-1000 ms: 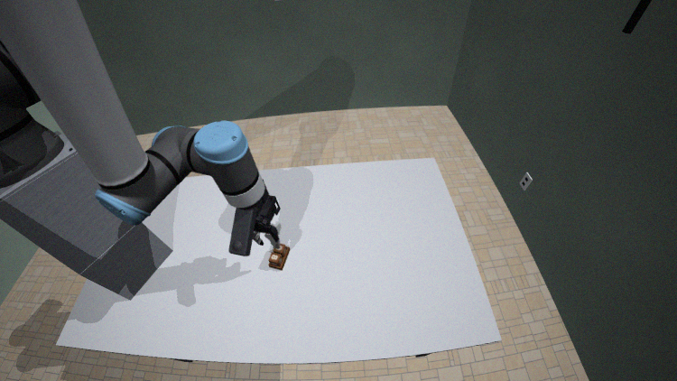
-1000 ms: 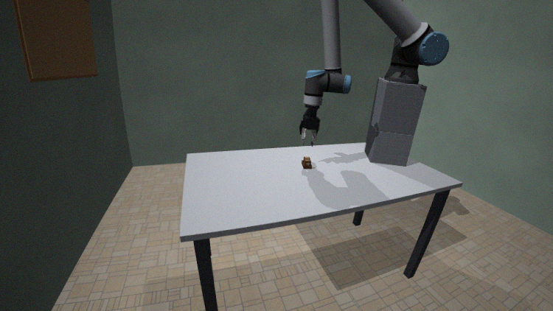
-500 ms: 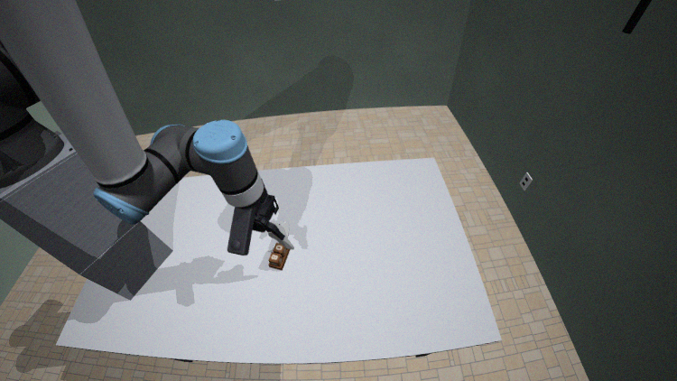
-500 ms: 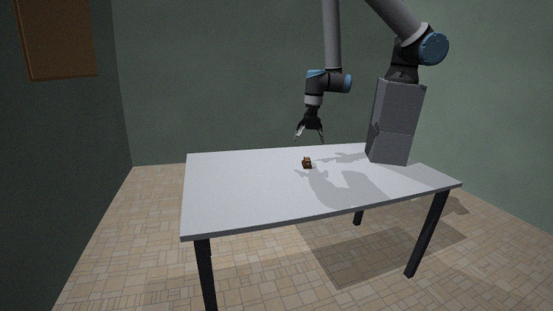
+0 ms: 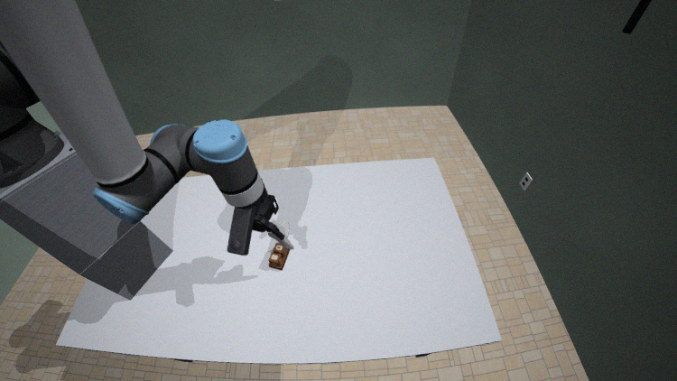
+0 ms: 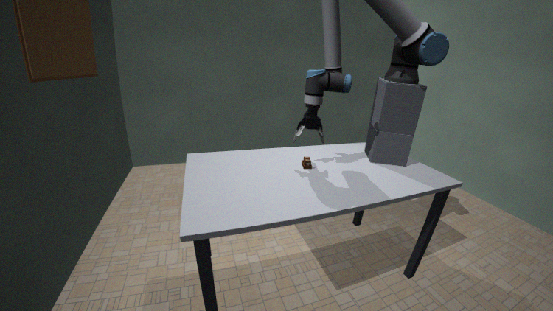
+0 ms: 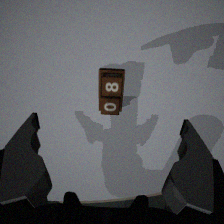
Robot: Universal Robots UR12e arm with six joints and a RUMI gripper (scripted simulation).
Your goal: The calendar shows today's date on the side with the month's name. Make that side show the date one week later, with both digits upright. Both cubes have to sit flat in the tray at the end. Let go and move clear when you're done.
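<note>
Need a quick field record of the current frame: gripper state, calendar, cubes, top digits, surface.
gripper: open, holding nothing, raised above the calendar
jaws: spread wide, apart from the cubes
calendar: small wooden tray with two cubes, on the table
cubes: both sitting in the tray, side by side
top faces, wrist view: 8 and 0
month-name side: not readable in these views
table: white top, dark legs
arm base: grey pedestal on the table's far corner
</note>
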